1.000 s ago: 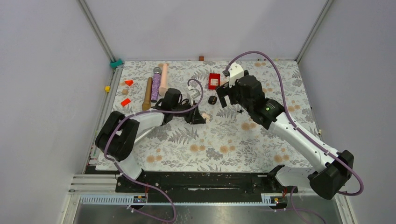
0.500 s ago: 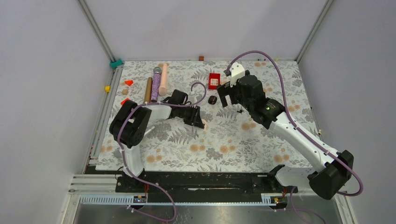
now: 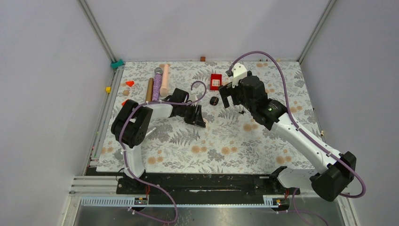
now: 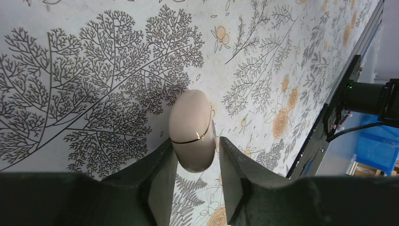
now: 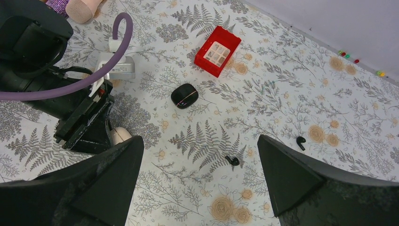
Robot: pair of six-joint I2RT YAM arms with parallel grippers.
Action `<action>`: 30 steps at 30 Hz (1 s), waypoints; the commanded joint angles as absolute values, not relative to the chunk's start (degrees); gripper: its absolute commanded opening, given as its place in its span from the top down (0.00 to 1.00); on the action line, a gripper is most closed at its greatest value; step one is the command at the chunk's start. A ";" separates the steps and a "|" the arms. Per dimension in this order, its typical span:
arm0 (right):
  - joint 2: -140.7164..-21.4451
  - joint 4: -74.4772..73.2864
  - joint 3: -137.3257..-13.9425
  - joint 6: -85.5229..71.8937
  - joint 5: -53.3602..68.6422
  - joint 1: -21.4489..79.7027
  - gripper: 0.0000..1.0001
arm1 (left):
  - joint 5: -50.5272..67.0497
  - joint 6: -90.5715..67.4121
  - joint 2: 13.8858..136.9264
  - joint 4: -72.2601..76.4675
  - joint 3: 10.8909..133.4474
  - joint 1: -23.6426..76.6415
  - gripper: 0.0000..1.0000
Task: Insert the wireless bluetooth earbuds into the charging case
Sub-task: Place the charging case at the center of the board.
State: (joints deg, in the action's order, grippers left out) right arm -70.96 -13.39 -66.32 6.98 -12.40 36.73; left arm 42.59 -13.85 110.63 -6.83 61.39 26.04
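A beige pebble-like charging case (image 4: 192, 127), closed, lies on the floral mat. My left gripper (image 4: 195, 157) straddles its near end, the left finger touching it and a narrow gap at the right finger; it also shows in the top view (image 3: 201, 121). My right gripper (image 5: 197, 188) is wide open and empty above the mat, right of the left one (image 3: 229, 97). A black closed case (image 5: 184, 95) lies ahead of it. Two black earbuds lie on the mat, one between its fingers (image 5: 231, 160), one further right (image 5: 300, 141). No whitish earbuds show.
A red block (image 3: 216, 81) lies behind the black case (image 3: 214, 100). At the back left lie a purple microphone (image 3: 157, 84), a pink cylinder (image 3: 164, 80), a brown cylinder (image 3: 149, 89) and a small orange block (image 3: 129, 83). The mat's edges meet grey walls.
My left arm has swung its elbow and settled lower, bringing the gripper round the beige case. The right arm has not moved.
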 commanded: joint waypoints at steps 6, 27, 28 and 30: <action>-72.18 -11.07 -66.44 5.06 -12.16 36.03 0.01 | 39.36 -13.34 111.12 -9.05 63.05 25.66 0.47; -91.64 -14.95 -73.53 -3.93 -6.27 29.85 0.00 | 37.92 -12.13 109.86 -12.33 64.39 24.29 0.01; -93.37 -15.88 -74.91 -4.82 -4.89 29.31 0.00 | 37.90 -12.13 109.52 -12.37 64.32 24.17 0.01; -96.67 -17.50 -77.45 -6.24 -2.14 28.42 0.01 | 37.76 -12.13 108.98 -12.33 64.19 23.94 0.01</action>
